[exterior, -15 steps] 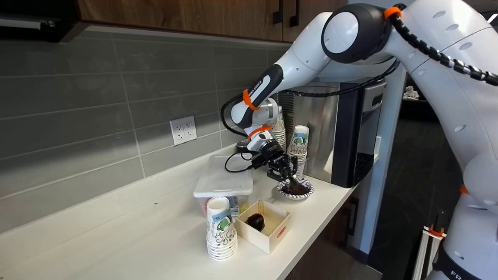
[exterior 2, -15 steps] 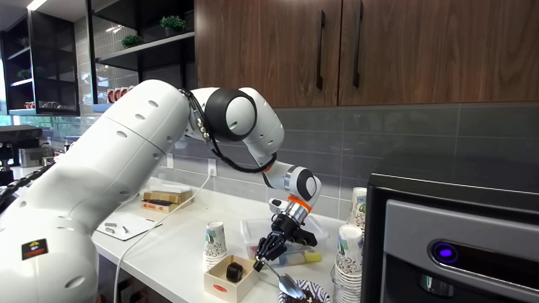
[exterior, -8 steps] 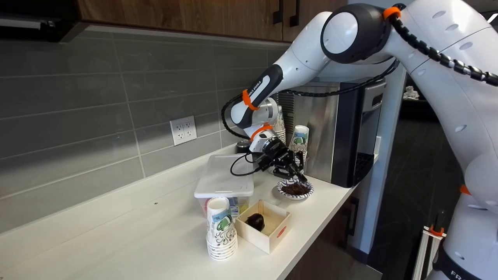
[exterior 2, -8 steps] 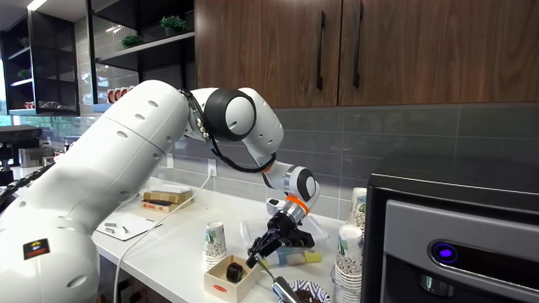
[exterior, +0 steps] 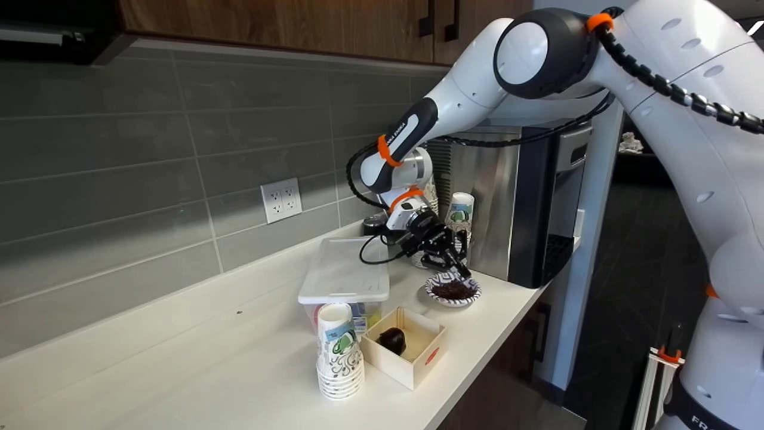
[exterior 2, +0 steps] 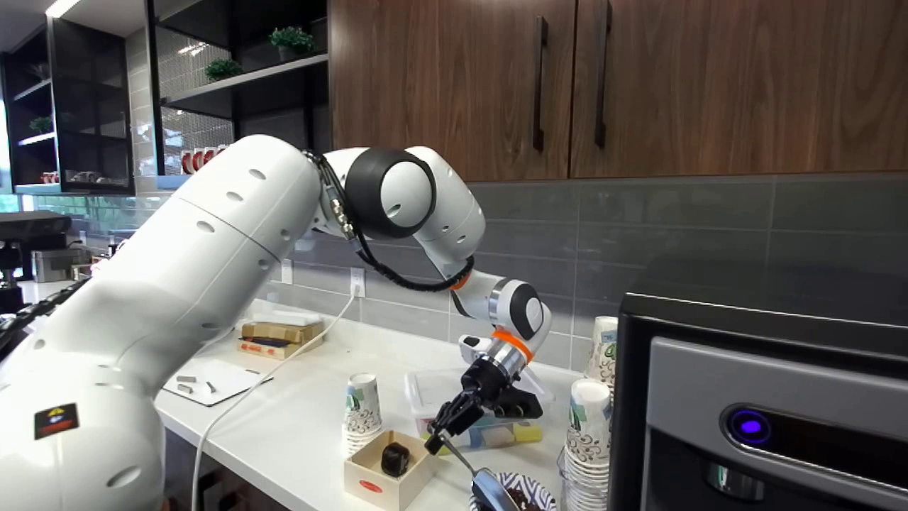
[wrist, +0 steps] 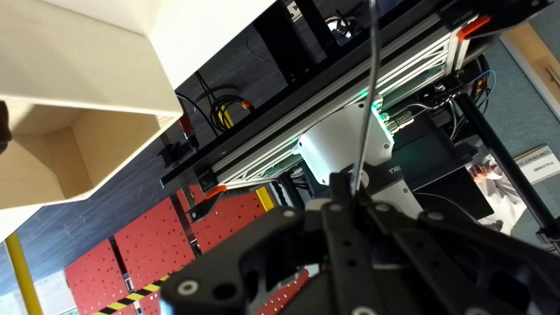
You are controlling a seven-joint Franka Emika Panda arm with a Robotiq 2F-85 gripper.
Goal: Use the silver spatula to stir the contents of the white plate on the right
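Long white countertop [exterior: 227,364]: spread beneath all of the task's things.
Orange-banded white jointed robot arm [exterior 2: 220,248]: arched over the countertop. Most likely at the stirring step, with the slim silvery metal spatula [exterior 2: 488,487] in grip and already at the small round zigzag-rimmed white dish [exterior: 453,303]. Next, probably calls for working the broad end low through the dark crumbly contents [exterior: 452,291] in short circles, gently enough not to shove the dish along.
Tall stack of printed paper cups [exterior 2: 589,433]: upright, near the dish; perhaps a hazard to any wide sweep.
Pale square wooden box [exterior: 388,364]: also near the dish, holding a glossy dark lump [exterior: 392,341]; apparently outside the stir.
Black two-fingered gripper [wrist: 355,194]: in the wrist view, with jaws nearly together and clamped on the spatula's thin handle, parted by little more than its thickness. Apart from the dish, to judge by the fingertips [exterior 2: 432,446] in an exterior view.
Dish: resting upright on the countertop, between the wooden box and the cup stack.
Spatula: slanting down from the gripper, with the broad end over one side of the dish. Cannot tell whether sunk into the contents, with the lower end cropped.
Contents: lying inside the dish; likely loose, and ready to spill over the low rim under a hasty stroke.
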